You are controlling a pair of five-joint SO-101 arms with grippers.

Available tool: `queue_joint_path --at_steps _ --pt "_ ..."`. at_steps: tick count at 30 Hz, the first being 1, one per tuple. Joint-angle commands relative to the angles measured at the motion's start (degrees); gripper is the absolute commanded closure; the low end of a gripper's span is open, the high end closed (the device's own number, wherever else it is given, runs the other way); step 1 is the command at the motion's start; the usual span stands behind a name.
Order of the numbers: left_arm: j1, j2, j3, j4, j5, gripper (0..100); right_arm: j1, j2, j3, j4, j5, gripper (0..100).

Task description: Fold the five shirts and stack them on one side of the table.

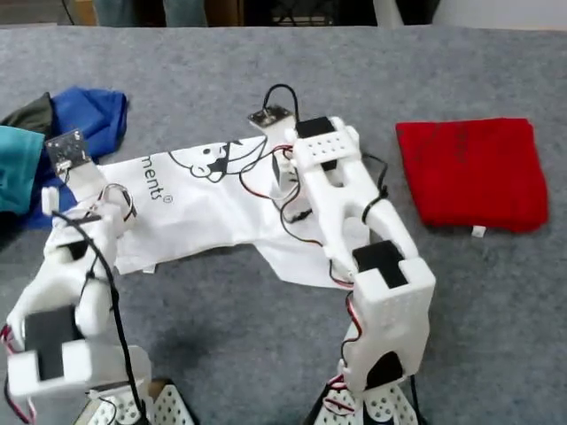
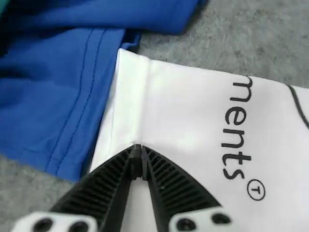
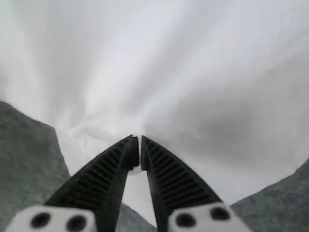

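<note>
A white shirt (image 1: 208, 212) with black print lies spread on the grey table, partly bunched. In the left wrist view my left gripper (image 2: 138, 151) is shut on a ridge of the white shirt (image 2: 193, 116) near its hemmed edge, beside a blue shirt (image 2: 53, 87). My right gripper (image 3: 136, 141) is shut on a fold of the white shirt (image 3: 159, 67). In the high view the left gripper (image 1: 108, 202) sits at the shirt's left end and the right gripper (image 1: 285, 181) near its middle-right. A folded red shirt (image 1: 472, 173) lies at the right.
A heap of shirts, blue (image 1: 89, 115), teal (image 1: 18, 168) and dark (image 1: 31, 113), lies at the left edge next to the left arm. Bare grey table (image 1: 239, 336) stretches along the front between the two arm bases.
</note>
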Motion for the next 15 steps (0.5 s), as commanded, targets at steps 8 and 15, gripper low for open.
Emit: queue_joint_path --at_steps 8,15 --pt "-0.13 2.11 -7.69 5.36 0.62 97 -2.37 -15.78 19.91 1.32 2.55 98.5" --pt "-0.13 2.11 -7.60 5.36 0.62 97 0.00 -29.76 25.27 -2.90 6.24 98.5"
